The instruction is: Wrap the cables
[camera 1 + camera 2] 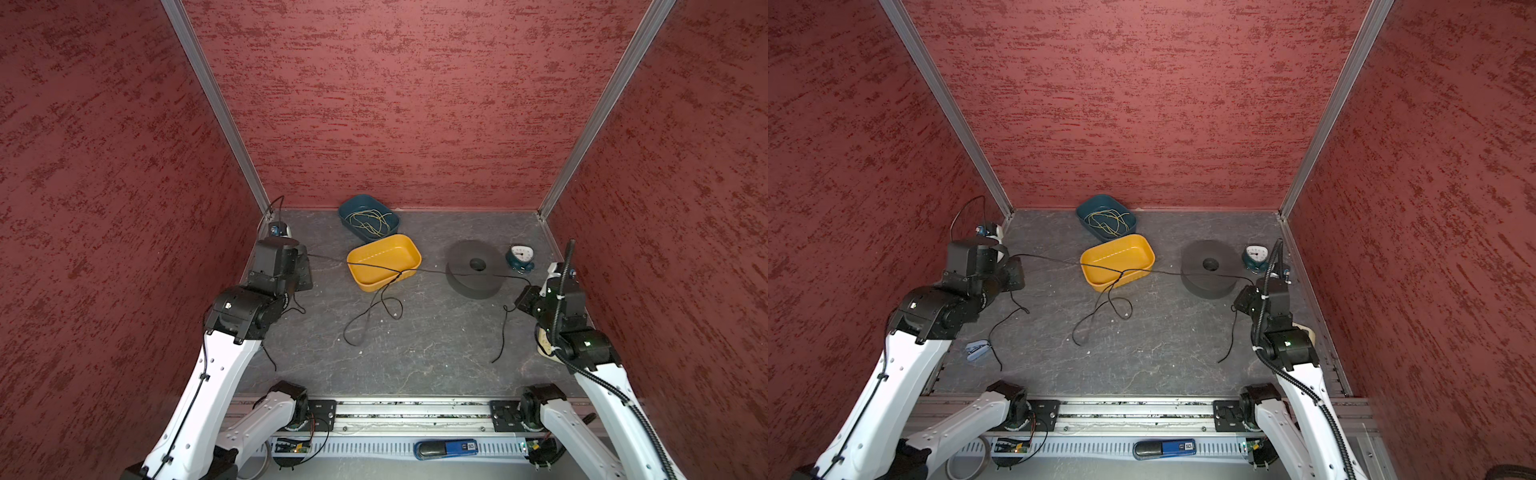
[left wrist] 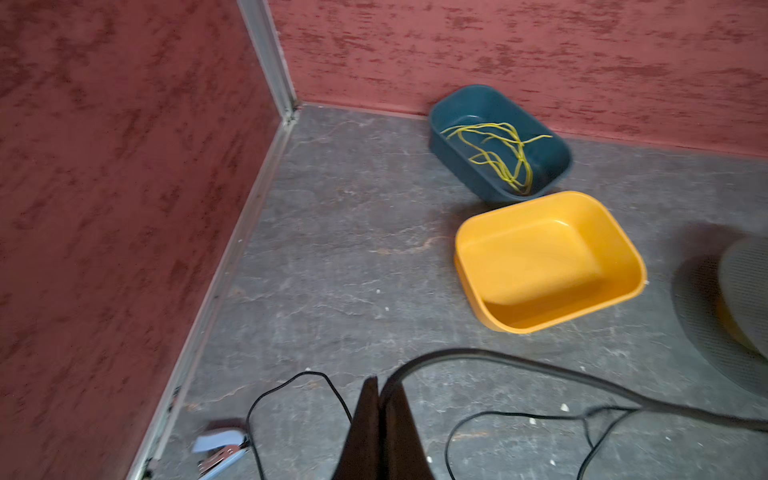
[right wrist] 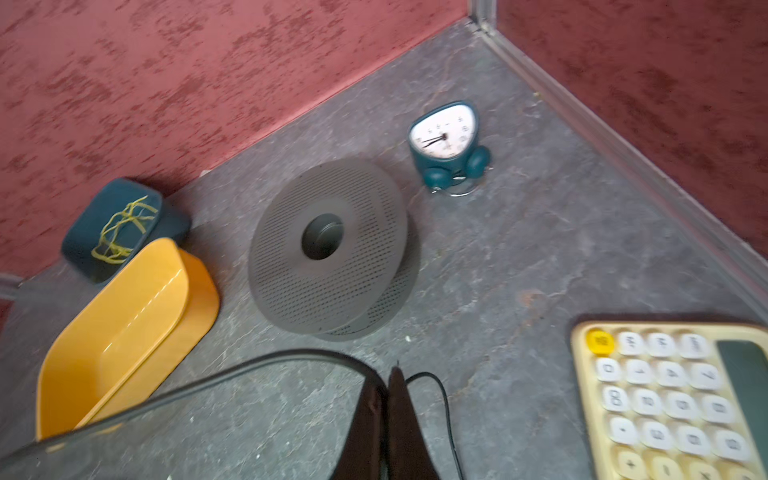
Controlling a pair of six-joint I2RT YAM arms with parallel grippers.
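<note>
The cables here are one very thin black cord (image 1: 432, 272), strung across the tabletop from about 9 o'clock to 3 o'clock in both top views. It crosses the near rim of the yellow tray (image 1: 382, 251) and the top of the perforated grey reel (image 1: 465, 253). A slack tangle of loops drops from the tray's edge toward 6 o'clock at table centre. The left gripper (image 2: 380, 386) has its jaws pressed together on the cord, and the right gripper (image 3: 390, 374) is likewise clamped on it. A loose tail trails from each toward 6 o'clock. I judge the cord almost weightless and fully limp: it will hold no shape of its own, will sag wherever it is unsupported, and could slide through smooth pads. It looks likely to snag on the tray rim or drag the light tray along. A firm pinch near an end suits it, with the centre loops gathered in short turns. It looks sturdy enough, though hard pulls may tighten the tangle.
</note>
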